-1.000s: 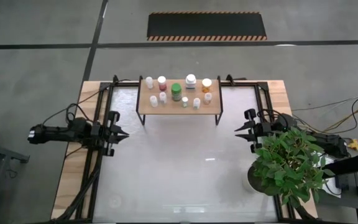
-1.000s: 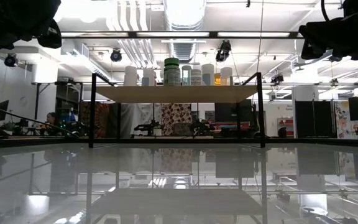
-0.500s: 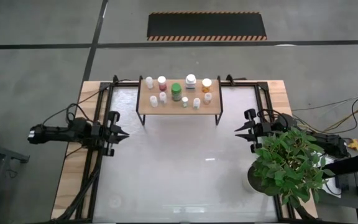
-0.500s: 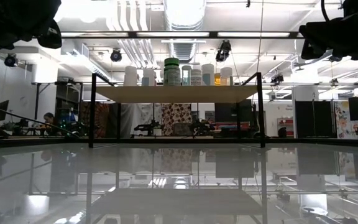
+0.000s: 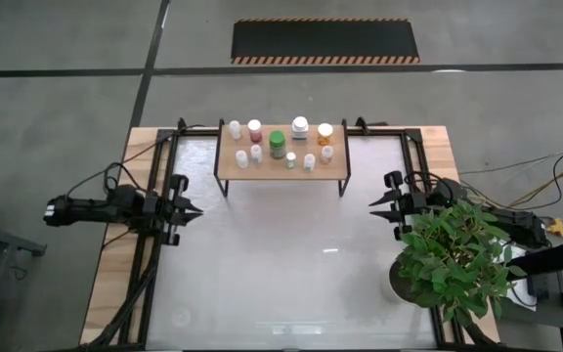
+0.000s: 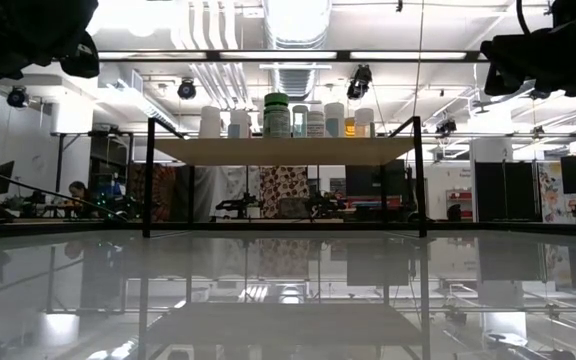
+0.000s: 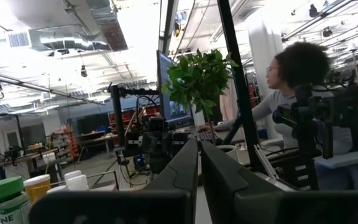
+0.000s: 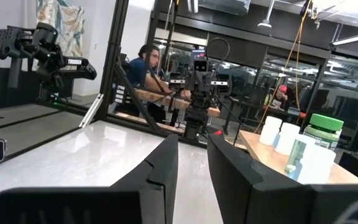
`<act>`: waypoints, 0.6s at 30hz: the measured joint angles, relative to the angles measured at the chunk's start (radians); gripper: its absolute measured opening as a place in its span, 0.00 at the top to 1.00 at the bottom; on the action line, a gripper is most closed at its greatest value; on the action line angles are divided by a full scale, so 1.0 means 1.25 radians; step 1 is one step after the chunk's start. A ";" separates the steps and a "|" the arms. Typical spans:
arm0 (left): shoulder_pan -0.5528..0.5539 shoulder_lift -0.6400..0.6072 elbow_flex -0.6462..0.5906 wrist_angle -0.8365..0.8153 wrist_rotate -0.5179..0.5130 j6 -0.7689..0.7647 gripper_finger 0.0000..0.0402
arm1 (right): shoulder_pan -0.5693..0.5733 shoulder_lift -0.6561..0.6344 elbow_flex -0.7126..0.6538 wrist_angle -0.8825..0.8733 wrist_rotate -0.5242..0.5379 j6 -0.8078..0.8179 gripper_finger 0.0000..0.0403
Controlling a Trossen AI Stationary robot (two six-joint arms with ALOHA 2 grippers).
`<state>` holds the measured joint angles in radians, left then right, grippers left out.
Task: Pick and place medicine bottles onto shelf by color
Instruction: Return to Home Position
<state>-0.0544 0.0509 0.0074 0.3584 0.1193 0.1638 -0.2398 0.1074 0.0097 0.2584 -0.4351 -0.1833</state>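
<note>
Logged tabletop (image 5: 281, 274) first: glossy white, wood-bordered, no bottle seen on its surface. Found shelf (image 5: 228, 168) standing at the middle of the far edge, between the two arms, presumably so either could load it. Noted potted plant (image 5: 453, 259) at the near right corner, leaves overhanging the right arm; judged it a bystander, not part of the job.

Recorded left pincer (image 5: 192, 209) over the left margin of the tabletop, well apart from the shelf. Saw its fingers drawn almost together in the wrist view, only a sliver between, gripping nothing. Recorded right pincer (image 5: 373, 207) mirrored at the right margin, just beside the plant's leaves, fingers a narrow gap apart, likewise empty. Read both postures as rest poses: set back at the sides, tips pointing inward, middle left free.

Counted about ten medicine bottles, all upright on the shelf in two loose rows. Picked out green bottle (image 5: 277, 144) near the middle, tallest in the low view. Placed pink-maroon bottle (image 5: 255, 128) toward the left arm's side and orange bottle (image 5: 325, 131) toward the right end, with whites between and in front. Judged placement finished, with nothing outstanding.
</note>
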 joint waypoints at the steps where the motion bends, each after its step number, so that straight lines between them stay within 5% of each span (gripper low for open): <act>1: 0.000 0.001 0.000 -0.001 0.000 0.000 0.99 | 0.000 0.000 0.000 0.000 0.000 0.000 0.81; 18: 0.000 0.001 0.000 -0.001 0.000 0.000 0.99 | 0.000 0.000 0.000 0.000 0.000 0.000 0.80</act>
<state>-0.0542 0.0516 0.0074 0.3575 0.1194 0.1638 -0.2398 0.1074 0.0097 0.2586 -0.4351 -0.1833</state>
